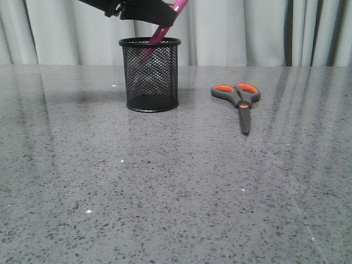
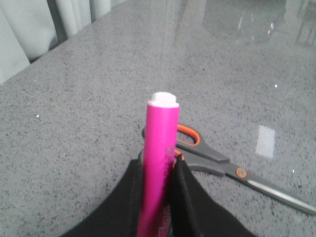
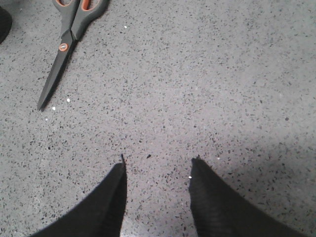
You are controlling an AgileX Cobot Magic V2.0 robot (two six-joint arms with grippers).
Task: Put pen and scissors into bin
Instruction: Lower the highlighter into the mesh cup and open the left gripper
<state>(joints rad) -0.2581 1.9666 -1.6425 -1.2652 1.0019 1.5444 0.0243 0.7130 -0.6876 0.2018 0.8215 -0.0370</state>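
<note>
Pen [image 2: 160, 168] glossy magenta, white tip, clamped in left hand [image 2: 157, 207], tilted into mesh bin [image 1: 150, 74]; right hand [image 3: 157, 170] spread, empty.

My worktop: a grey speckled stone table [image 1: 165, 209]. The bin [image 1: 150, 74] stands slightly left of centre; the scissors [image 1: 240, 100] lie flat to its right, blades pointing near.

Lab-like test setup, speckled grey stone table [image 1: 176, 209], pale grey curtain backdrop [image 1: 236, 33]
</note>
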